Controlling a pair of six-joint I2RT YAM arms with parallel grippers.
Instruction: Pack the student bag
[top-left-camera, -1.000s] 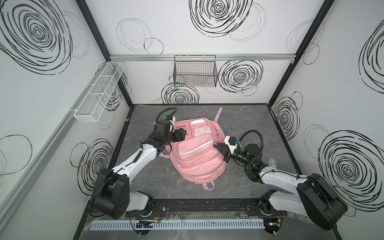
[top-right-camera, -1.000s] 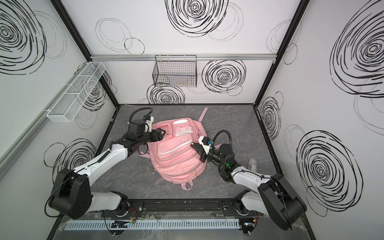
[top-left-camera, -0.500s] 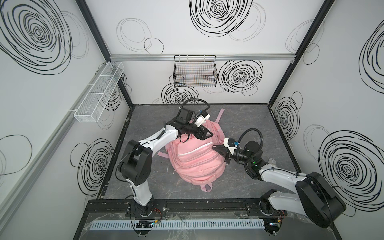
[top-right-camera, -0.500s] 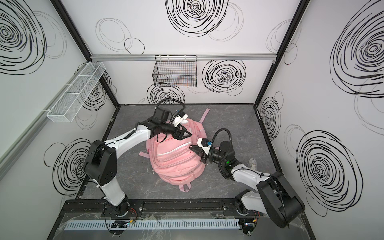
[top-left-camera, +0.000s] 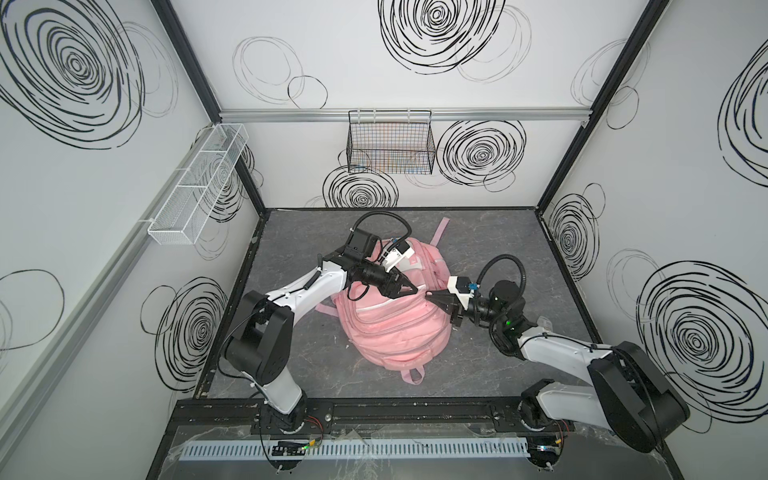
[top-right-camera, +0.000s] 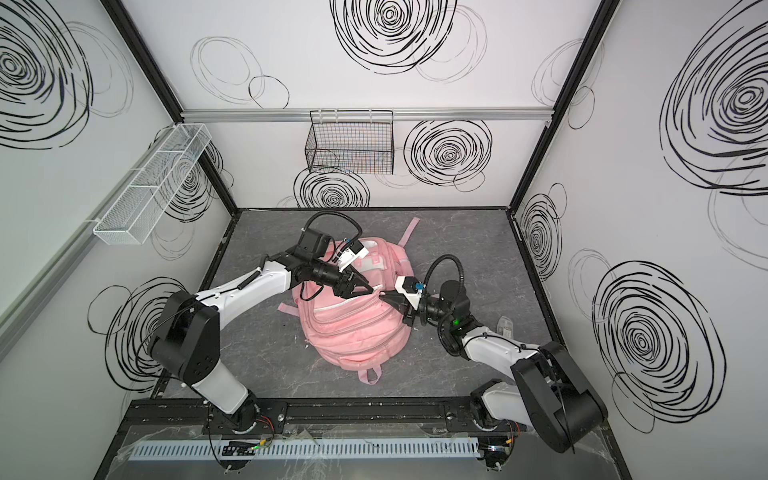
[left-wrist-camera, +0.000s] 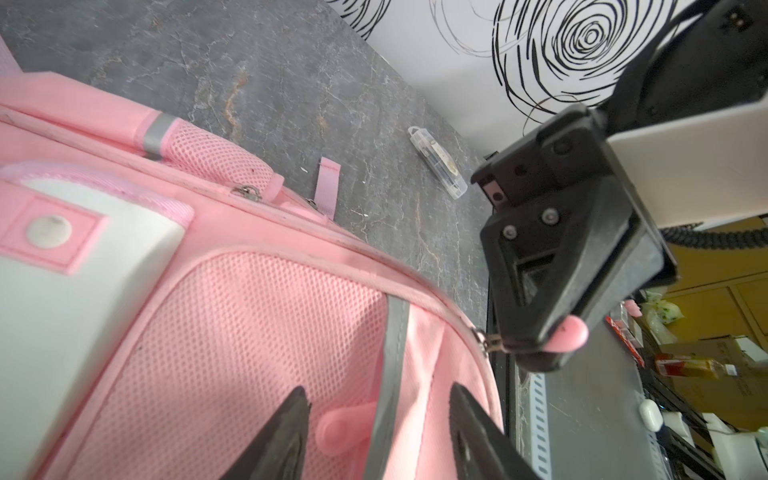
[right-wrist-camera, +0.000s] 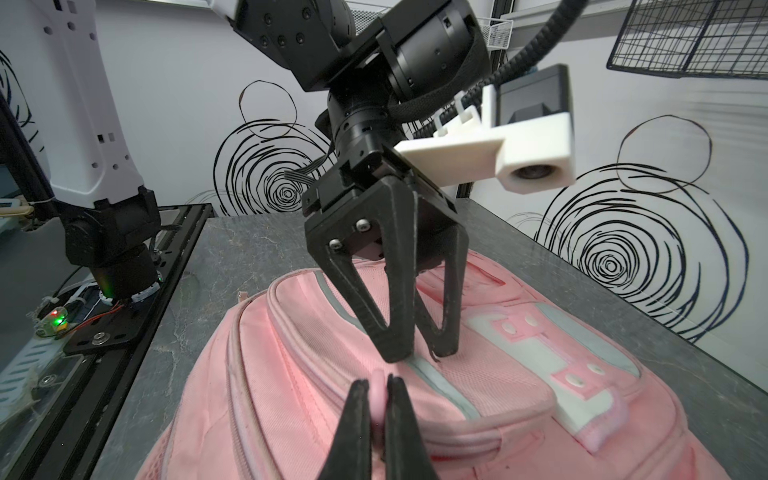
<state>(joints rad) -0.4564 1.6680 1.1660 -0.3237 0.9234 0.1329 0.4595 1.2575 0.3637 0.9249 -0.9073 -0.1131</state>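
Main risk sits with the left fingers (left-wrist-camera: 278, 440): part open over the student bag (top-left-camera: 395, 336), tips on or just off the pink mesh, contact can't be told; the second pull tab (left-wrist-camera: 340, 428) lies between them, nearer one finger, with the grey trim strip (left-wrist-camera: 392, 365) in the same gap; closing from here could pinch mesh or trim instead of the tab, or nip only its edge and slip; right fingers (right-wrist-camera: 355, 432) are clenched on the pink pull tab (right-wrist-camera: 377, 399), its round end poking out past the tips; a hard tug could probably slide the smooth tab free; both sets of fingertips are near each other in both top views, so a loose sweep may knock them together; the bag lies on the bench (top-left-camera: 316, 365) right under both sets of fingers, nothing pins it, so a zip pull could drag it whole; clear case (left-wrist-camera: 436, 166) on the bench, well apart from all fingers
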